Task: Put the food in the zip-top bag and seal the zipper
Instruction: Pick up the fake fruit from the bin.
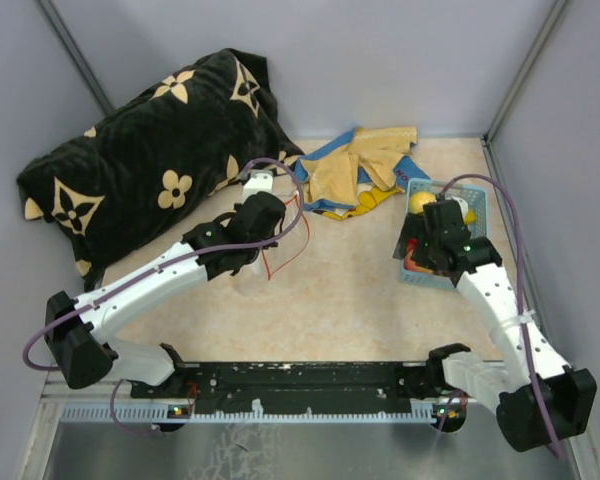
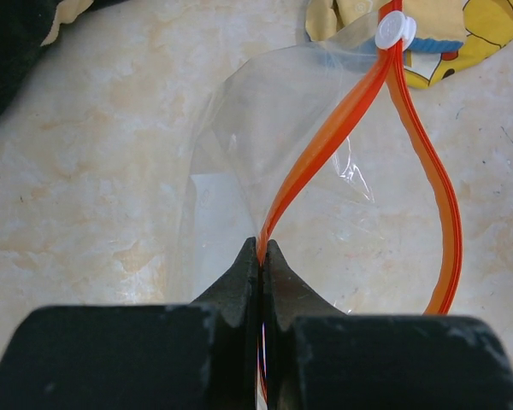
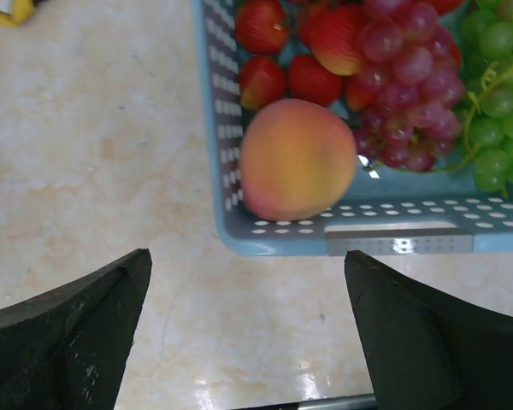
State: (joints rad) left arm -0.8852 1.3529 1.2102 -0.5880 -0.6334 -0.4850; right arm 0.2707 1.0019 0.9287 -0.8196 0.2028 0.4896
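Note:
My left gripper (image 2: 262,248) is shut on the near lip of the clear zip-top bag (image 2: 265,128), pinching the red-orange zipper (image 2: 325,145). The bag's mouth gapes open; the white slider (image 2: 395,31) sits at the far end. In the top view the bag (image 1: 280,240) hangs by my left gripper (image 1: 263,232). My right gripper (image 3: 248,265) is open and empty, just short of the light-blue basket (image 3: 325,235). The food lies in it: an orange-pink peach (image 3: 295,162), red strawberries (image 3: 265,34), purple grapes (image 3: 402,68), green grapes (image 3: 496,94). A yellow fruit (image 1: 422,203) shows in the top view.
A yellow-and-blue cloth (image 1: 365,170) lies crumpled at the back between bag and basket. A large black cushion with cream flowers (image 1: 150,170) fills the back left. Grey walls enclose the table on three sides.

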